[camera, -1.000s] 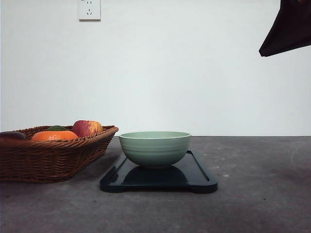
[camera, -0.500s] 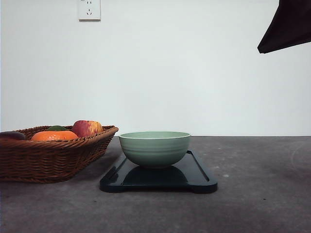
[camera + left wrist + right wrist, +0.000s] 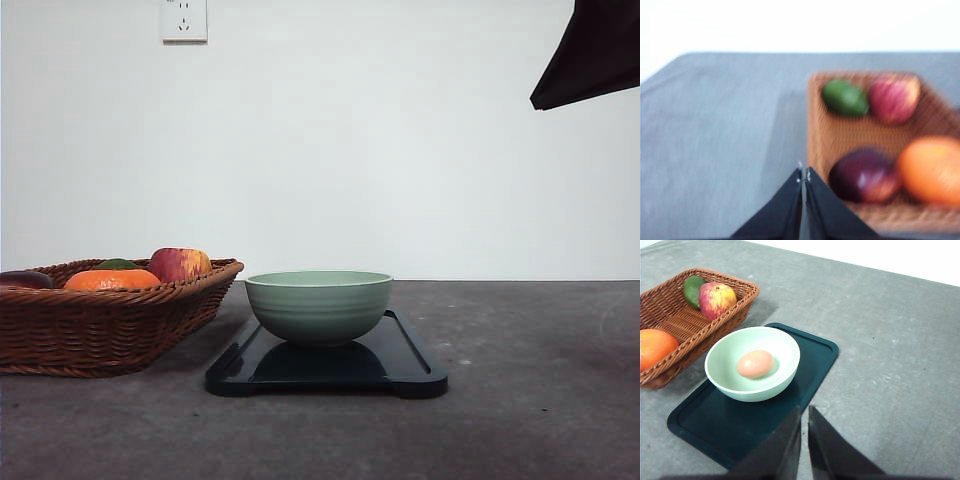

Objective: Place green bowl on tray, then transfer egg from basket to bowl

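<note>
The green bowl is sitting upright on the tray, roughly centred across it and towards the end nearer the basket. From the right wrist view the egg is lying in the bottom of the bowl, resting against nothing but the bowl's inner wall. Judged from this layout, both parts of the task are reading as complete: bowl on tray, egg in bowl.

The basket is standing just beside the tray on the robot's left, not touching it as far as the front view allows. It is holding an apple, a green fruit, an orange and a dark purple fruit. No egg is showing among them.

The right gripper is hanging to the right of the tray, its fingers pressed almost together with only a thin slit between them and nothing pinched. In the front view its dark body is sitting high at the upper right, well clear of the bowl, which suits a hand that has no further grasp to make.

The left gripper is hovering above the near rim of the basket, fingers pressed together and gripping nothing. That picture is blurred, so fine detail of the basket's contents is not reliable.
</note>
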